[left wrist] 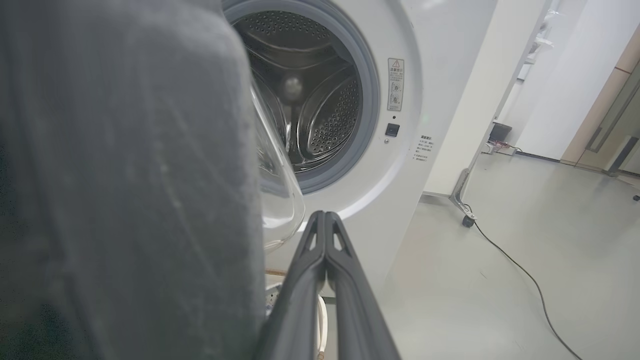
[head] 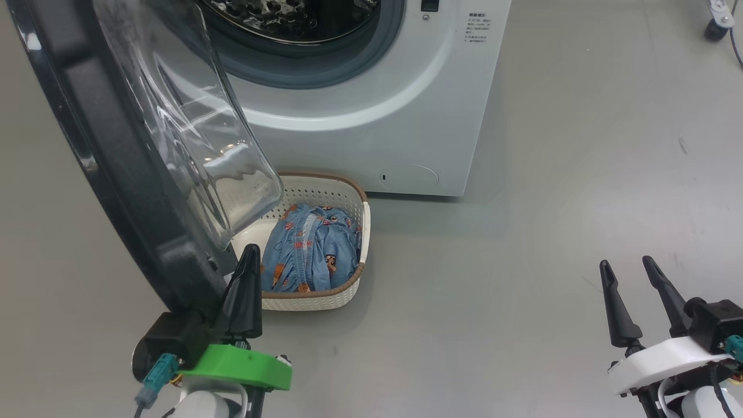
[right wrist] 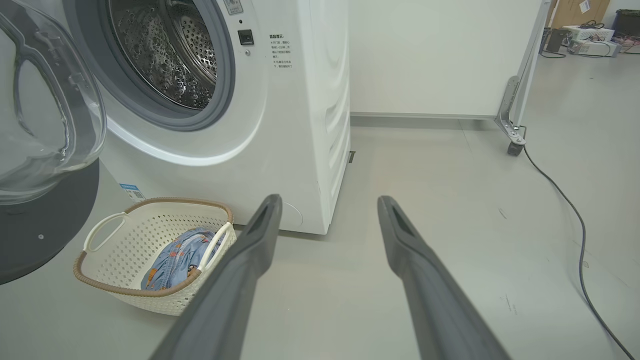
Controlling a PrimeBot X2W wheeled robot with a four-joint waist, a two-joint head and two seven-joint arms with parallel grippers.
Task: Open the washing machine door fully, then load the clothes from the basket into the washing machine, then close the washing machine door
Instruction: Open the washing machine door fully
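Our left gripper [head: 251,251] is squeezed shut, its two fingers pressed together with nothing between them. It sits right beside the bottom edge of the washing machine door [head: 130,191]; we cannot tell if they touch. Our right gripper [head: 627,262] is spread wide and holds nothing, out over the floor [head: 551,232], well apart from the rest. The door stands swung open. Just past it the basket [head: 307,301] sits on the floor, near the front of the washing machine [head: 377,128]. The clothes [head: 310,249] lie bunched up inside the basket. Farther back we see the shiny drum [head: 290,17].

The left pincer [head: 251,251] with fingers pressed tight together, the right pincer [head: 627,262] with fingers spread wide apart.
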